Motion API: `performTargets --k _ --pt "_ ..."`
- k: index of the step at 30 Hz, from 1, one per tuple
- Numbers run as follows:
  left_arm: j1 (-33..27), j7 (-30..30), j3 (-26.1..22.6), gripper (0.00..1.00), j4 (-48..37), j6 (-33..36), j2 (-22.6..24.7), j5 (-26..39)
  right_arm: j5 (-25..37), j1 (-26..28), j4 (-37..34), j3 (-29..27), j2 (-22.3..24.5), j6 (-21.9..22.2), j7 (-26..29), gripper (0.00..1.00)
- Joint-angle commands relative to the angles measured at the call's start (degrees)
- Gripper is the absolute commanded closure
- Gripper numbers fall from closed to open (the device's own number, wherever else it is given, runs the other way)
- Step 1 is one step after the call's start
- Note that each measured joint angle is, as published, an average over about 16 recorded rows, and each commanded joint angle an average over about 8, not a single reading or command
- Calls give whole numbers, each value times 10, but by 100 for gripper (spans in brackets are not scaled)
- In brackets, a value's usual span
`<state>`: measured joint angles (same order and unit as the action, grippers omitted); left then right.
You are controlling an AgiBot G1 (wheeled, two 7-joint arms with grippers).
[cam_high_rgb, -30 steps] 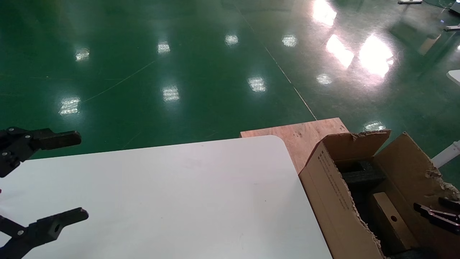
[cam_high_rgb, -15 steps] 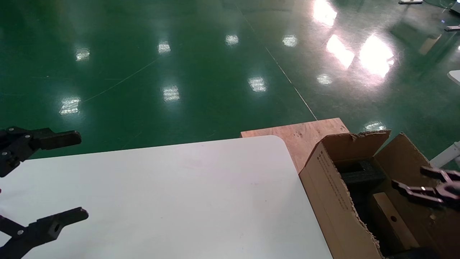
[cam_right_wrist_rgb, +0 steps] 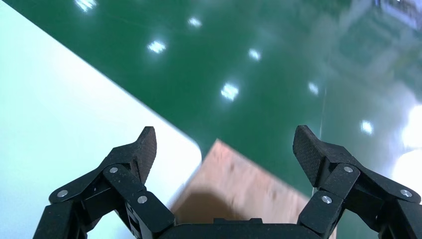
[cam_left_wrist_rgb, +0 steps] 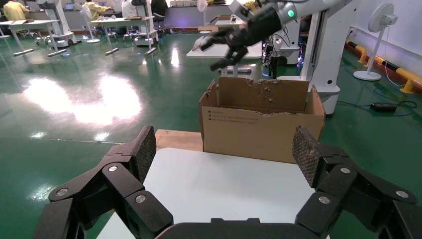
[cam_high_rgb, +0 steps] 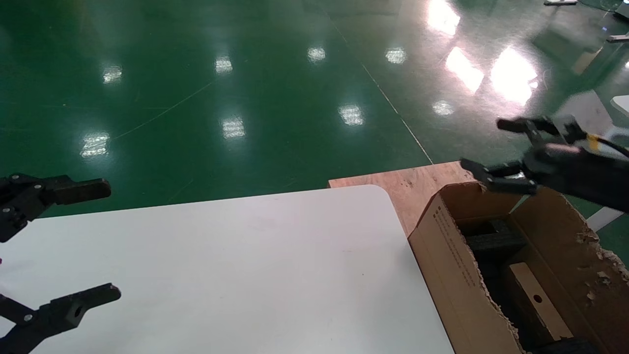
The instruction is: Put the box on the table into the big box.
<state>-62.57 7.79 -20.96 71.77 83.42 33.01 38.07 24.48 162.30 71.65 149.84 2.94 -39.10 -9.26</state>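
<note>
The small brown box (cam_high_rgb: 535, 301), with a round hole in its face, lies inside the big box (cam_high_rgb: 449, 265) beside black foam (cam_high_rgb: 494, 242). The big box stands just off the right edge of the white table (cam_high_rgb: 245, 265), its torn flaps open. My right gripper (cam_high_rgb: 484, 145) hangs open and empty above the big box's far end; in the left wrist view it shows over the big box (cam_left_wrist_rgb: 261, 130) as the right gripper (cam_left_wrist_rgb: 220, 50). My left gripper (cam_high_rgb: 112, 240) is parked open over the table's left side, nothing between its fingers.
A bare plywood board (cam_high_rgb: 417, 183) lies past the table's rounded far corner, next to the big box; it also fills the space under the right gripper (cam_right_wrist_rgb: 224, 148) as the plywood board (cam_right_wrist_rgb: 239, 184). Green floor surrounds everything.
My right gripper has risen out of the big box, up and toward its far end, open and empty. The small box stays inside. The left arm has not moved.
</note>
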Motion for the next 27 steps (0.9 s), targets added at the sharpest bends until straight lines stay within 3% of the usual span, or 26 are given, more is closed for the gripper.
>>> performTargets --k 1,6,11,12,19,20,27 --pt "0 0 0 0 0 0 0 0 -10 -2 31 -3 -19 22 -5 0" --pt "0 0 0 0 0 0 0 0 -34 -17 65 -6 -59 57 -17 0" --pt "0 0 0 3 0 0 0 0 -39 -21 70 -7 -69 64 -19 0" --pt "0 0 0 10 0 0 0 0 -38 -21 69 -7 -67 63 -18 0" --pt "0 0 0 95 0 0 0 0 -30 -28 60 -21 -59 49 -13 0" --pt "0 0 0 100 0 0 0 0 -28 -35 59 -30 -61 45 -12 0" --pt "0 0 0 100 0 0 0 0 -8 -131 56 -160 -93 -5 9 0"
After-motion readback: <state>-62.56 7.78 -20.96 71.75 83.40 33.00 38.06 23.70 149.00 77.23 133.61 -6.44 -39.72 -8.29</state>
